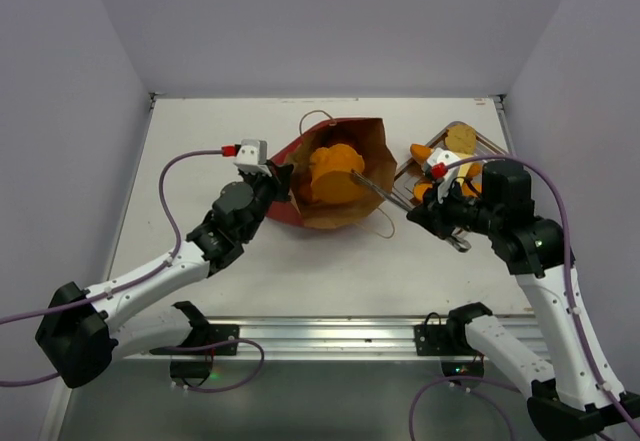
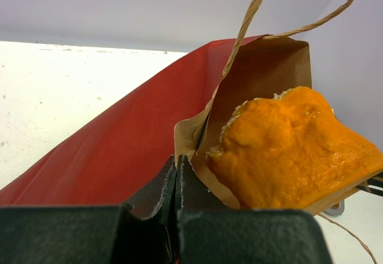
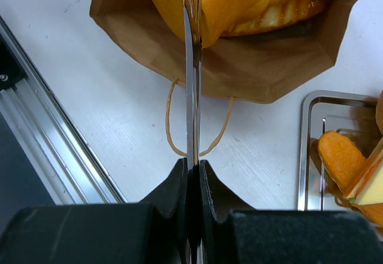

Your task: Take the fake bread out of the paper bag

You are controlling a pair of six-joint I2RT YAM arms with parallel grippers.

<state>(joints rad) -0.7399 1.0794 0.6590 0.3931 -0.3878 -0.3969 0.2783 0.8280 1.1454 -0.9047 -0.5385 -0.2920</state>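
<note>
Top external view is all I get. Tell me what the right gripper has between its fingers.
Observer: The right gripper is shut on thin metal tongs; the right wrist view shows the two blades pressed together.
Operator: Report where the tong tips end.
Observer: They close on the orange fake bread at the mouth of the paper bag.
Operator: Now check the left gripper.
Observer: The left gripper is shut on the bag's brown paper rim, right beside the bread.
</note>
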